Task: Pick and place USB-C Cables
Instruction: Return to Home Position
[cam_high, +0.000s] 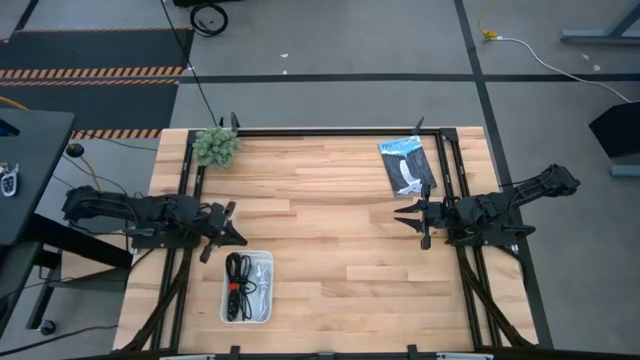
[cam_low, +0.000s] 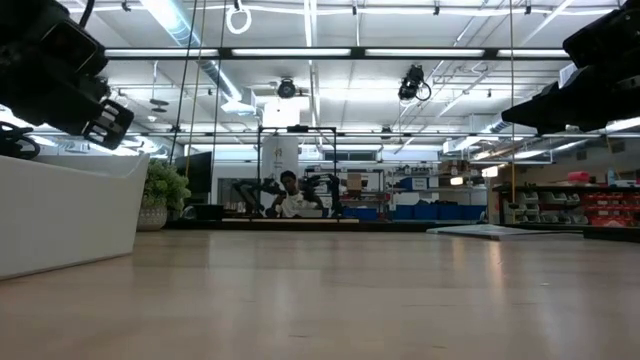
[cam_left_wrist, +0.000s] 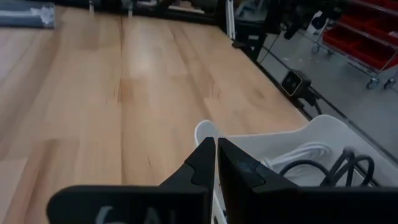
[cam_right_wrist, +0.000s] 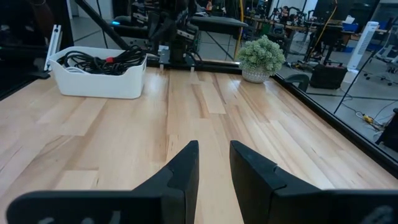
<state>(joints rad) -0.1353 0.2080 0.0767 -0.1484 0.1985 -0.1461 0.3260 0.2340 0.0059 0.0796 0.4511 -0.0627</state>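
The USB-C cables lie together in a white tray (cam_high: 262, 300) near the table's near edge: black coils (cam_high: 237, 280) (cam_right_wrist: 99, 61) and a white one (cam_left_wrist: 305, 152). A pale grey one I cannot make out. My left gripper (cam_high: 226, 228) (cam_left_wrist: 216, 155) hovers just past the tray's far-left corner, shut and empty. My right gripper (cam_high: 408, 218) (cam_right_wrist: 214, 158) hangs over the table's right half, slightly open, empty, pointing left toward the tray (cam_right_wrist: 99, 81).
A flat black-and-blue packet (cam_high: 407, 165) lies at the far right, just beyond my right gripper. A fuzzy green plant tuft (cam_high: 216, 146) (cam_right_wrist: 261, 56) sits at the far left corner. Bare wood (cam_high: 330, 230) spreads between the arms. A person (cam_low: 290, 195) sits far behind the table.
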